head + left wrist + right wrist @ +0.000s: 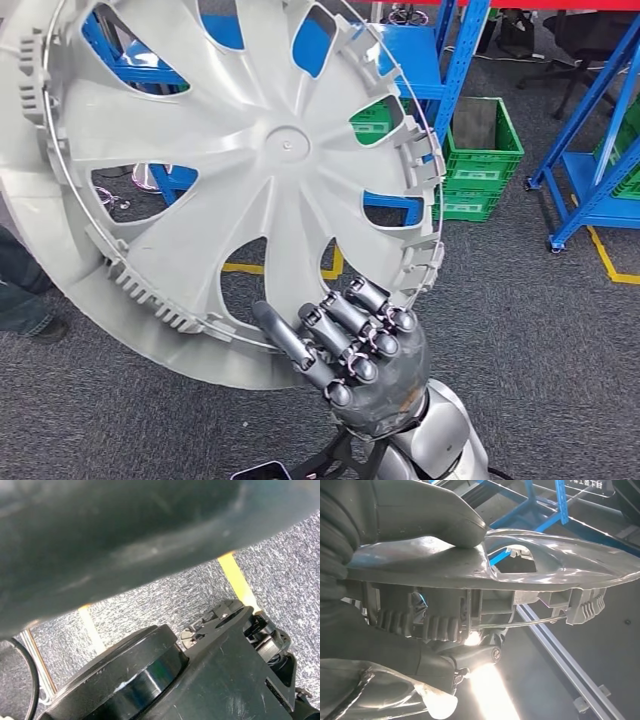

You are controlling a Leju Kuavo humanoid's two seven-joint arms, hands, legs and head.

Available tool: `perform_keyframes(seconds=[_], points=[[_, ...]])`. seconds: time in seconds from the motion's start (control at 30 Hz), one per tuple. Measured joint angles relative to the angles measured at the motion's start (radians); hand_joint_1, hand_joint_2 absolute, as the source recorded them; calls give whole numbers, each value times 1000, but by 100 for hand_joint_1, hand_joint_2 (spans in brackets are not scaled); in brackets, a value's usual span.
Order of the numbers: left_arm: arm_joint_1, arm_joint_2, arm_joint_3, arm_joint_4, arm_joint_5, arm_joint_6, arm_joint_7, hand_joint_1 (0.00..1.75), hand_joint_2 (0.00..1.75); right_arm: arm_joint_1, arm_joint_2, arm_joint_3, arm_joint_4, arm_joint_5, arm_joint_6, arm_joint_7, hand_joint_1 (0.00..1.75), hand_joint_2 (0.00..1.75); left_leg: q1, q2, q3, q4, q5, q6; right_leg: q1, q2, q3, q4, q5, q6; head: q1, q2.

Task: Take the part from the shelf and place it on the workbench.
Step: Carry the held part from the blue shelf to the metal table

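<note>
The part (219, 190), a large grey wheel cover, is held up in front of the head camera, tilted, above the carpeted floor (543, 340). The right robot hand (355, 345) pinches its lower rim, thumb on one face and fingers curled over the ribbed back. I cannot tell the left robot hand's state. Gripped at one edge only, the wide cover could pivot or slip loose, or clip the blue shelf frame (460, 60).

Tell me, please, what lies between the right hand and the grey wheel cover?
Nothing: the right hand grips the wheel cover at its lower rim. The right wrist view shows the thumb pressed on the rim, fingers beneath.
</note>
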Motion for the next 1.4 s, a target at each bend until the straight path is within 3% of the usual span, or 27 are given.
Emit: perform_keyframes(seconds=[0.6,0.67,0.73,0.77,0.83,0.9,0.97,1.0,1.07,1.1,1.17,1.27,1.33,1.4], points=[[0,1,0,0,-8,-17,-4,0,0,-1,0,-1,-1,0,0,-2,175,175,1,0,-4,0,2,-2,0,0,-4,2,1,-1,0,0],[0,2,0,0,-9,-19,-4,0,0,-1,0,-1,-2,0,0,-2,175,175,-1,0,-4,3,2,2,-2,1,-4,-2,5,3,0,0],[-1,4,0,0,-9,-19,-4,0,0,-1,1,-1,-4,0,0,-1,175,175,-1,5,-1,-5,13,15,-4,6,-3,-7,13,14,0,0],[-1,4,0,0,-10,-20,-3,0,0,-2,1,-1,-5,0,0,-1,175,175,2,11,1,-18,23,23,-4,8,-9,-1,4,18,0,0],[-1,4,0,0,-11,-20,-1,0,0,-4,2,-2,-6,0,0,-1,175,175,8,27,0,-41,41,29,-3,11,-40,65,-51,24,3,0],[-1,5,0,0,-12,-20,0,0,0,-4,1,-2,-7,0,0,-1,175,175,9,39,-13,-40,49,28,-9,10,-89,195,-125,31,5,0],[-1,4,0,0,-13,-20,0,0,0,-3,1,-2,-6,0,0,0,175,175,11,49,-30,-33,55,21,-17,8,-106,267,-152,41,5,0],[-1,4,0,0,-14,-20,0,0,0,-2,1,-2,-6,0,0,0,175,175,15,52,-39,-26,58,16,-21,6,-85,244,-139,47,5,0],[-2,4,0,0,-16,-19,0,0,0,-3,1,-2,-6,0,0,0,175,175,23,56,-61,-7,63,2,-30,-6,-5,118,-99,61,6,0],[-3,5,0,0,-16,-18,0,0,0,-4,1,-2,-7,0,0,0,175,175,24,56,-71,6,63,-6,-32,-9,25,61,-85,61,6,0],[-2,7,-1,0,-17,-16,1,0,0,-5,1,-3,-8,0,0,0,175,175,24,56,-81,19,68,-23,-29,-8,41,24,-84,49,4,0],[-1,5,-1,0,-18,-14,2,0,0,-4,1,-5,-8,0,0,-1,175,175,28,53,-86,20,74,-42,-26,-1,24,34,-65,16,-1,0],[0,6,-1,0,-18,-14,2,0,0,-4,1,-6,-8,0,0,-1,175,175,30,34,-109,81,9,-49,-27,2,9,33,-43,-3,-6,0],[1,6,-1,0,-18,-13,2,0,0,-4,2,-7,-8,0,0,-1,175,175,29,13,-146,216,-96,-49,-24,7,-14,34,-22,-11,-11,0]])
